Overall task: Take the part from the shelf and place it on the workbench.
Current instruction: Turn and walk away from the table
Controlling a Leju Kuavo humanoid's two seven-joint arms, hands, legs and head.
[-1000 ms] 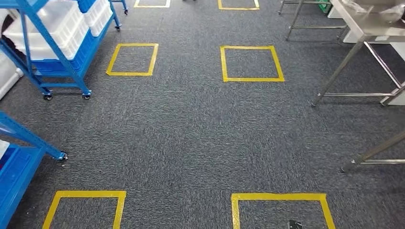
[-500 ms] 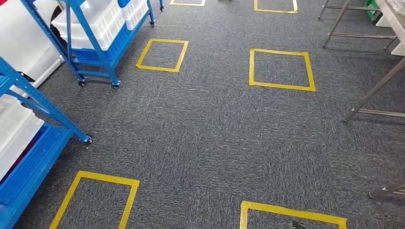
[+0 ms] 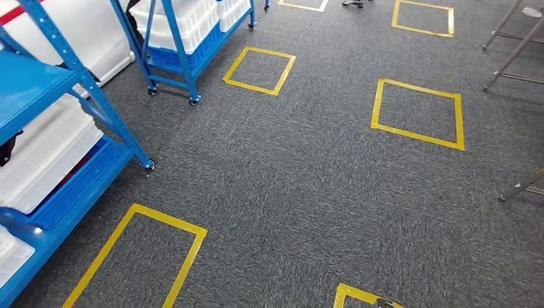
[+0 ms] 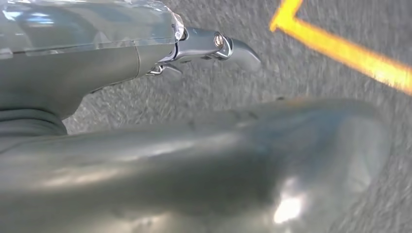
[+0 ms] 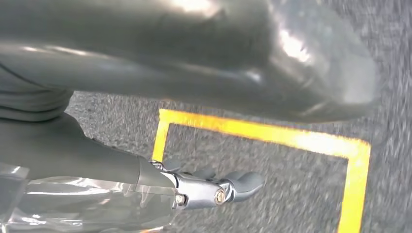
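- The left hand (image 4: 214,46) hangs low over the dark grey carpet (image 3: 301,192); in the left wrist view a thick grey thumb juts from the ribbed cover with nothing in it, but whether the other fingers are spread or curled I cannot tell.
- The right hand (image 5: 214,189) hangs likewise over the carpet, above a yellow tape square; its thumb and dark fingers reach out together with nothing between them, yet spread or curled I cannot tell.
- The near blue steel shelf (image 3: 83,83) stands at the left of the head view, just beside the robot's left side, its long axis running from near to far.
- White plastic crates (image 3: 45,154) sit on its lower blue tiers; the part itself cannot be made out.
- Judged from this, the left arm is the nearer to the shelf, and the robot needs to face left before either hand can reach in.
- A second blue shelf cart (image 3: 186,38) with white crates stands far left.
- Steel workbench legs (image 3: 513,45) stand far right, well apart from the shelf.
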